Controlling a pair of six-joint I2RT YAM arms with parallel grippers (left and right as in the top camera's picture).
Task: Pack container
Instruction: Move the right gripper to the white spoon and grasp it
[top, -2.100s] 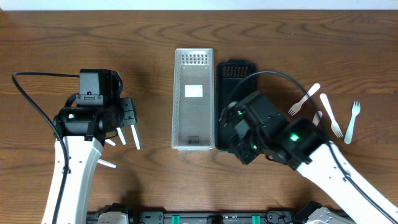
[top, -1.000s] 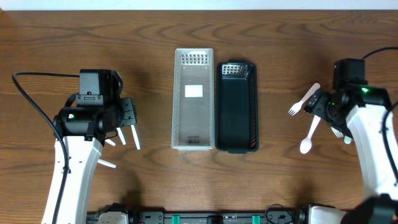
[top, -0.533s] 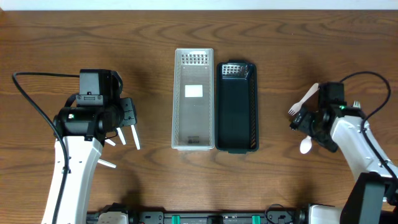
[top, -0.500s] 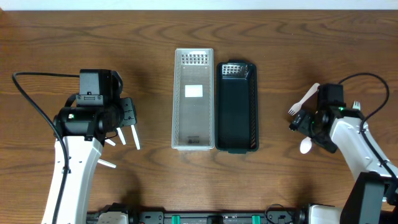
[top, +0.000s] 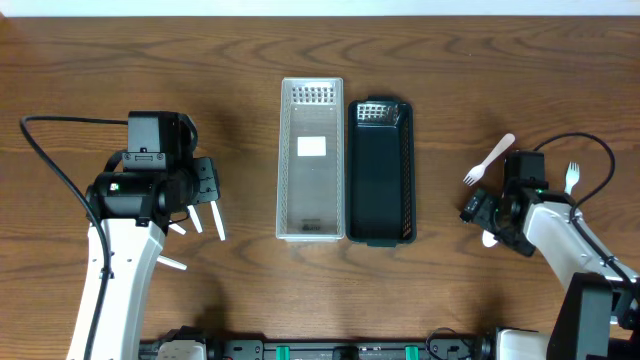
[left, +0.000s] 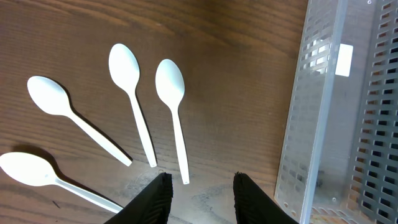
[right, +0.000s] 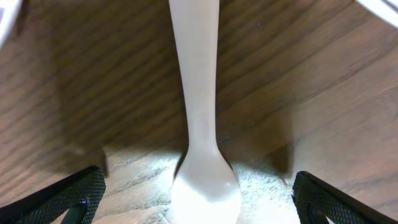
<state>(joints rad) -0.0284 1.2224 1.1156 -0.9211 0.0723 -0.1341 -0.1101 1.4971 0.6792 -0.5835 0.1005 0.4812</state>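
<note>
We see the right gripper spread wide, low over the table. Its two dark fingers sit at the outer edges of the wrist view. A white spoon lies flat on the wood between them, its bowl toward the camera and its handle running away. Neither finger touches the spoon, and the gripper holds nothing. From above, this gripper is well to the right of both trays, with one white fork just beyond it and a second fork further right.

We see the left gripper partly open, with a clear gap between its fingertips and nothing between them. It hangs over bare wood, touching nothing we can make out. Four more spoons lie on the table just ahead and to the side of it, all apart from one another, and the nearest handle ends just beside one fingertip.

The clear tray stands lengthwise in the middle of the table, and its slotted wall also shows at the right edge of the left wrist view. On its floor we see only a white label. The black tray sits against its right side, parallel to it, and shows only its own dark floor and slotted end.
</note>
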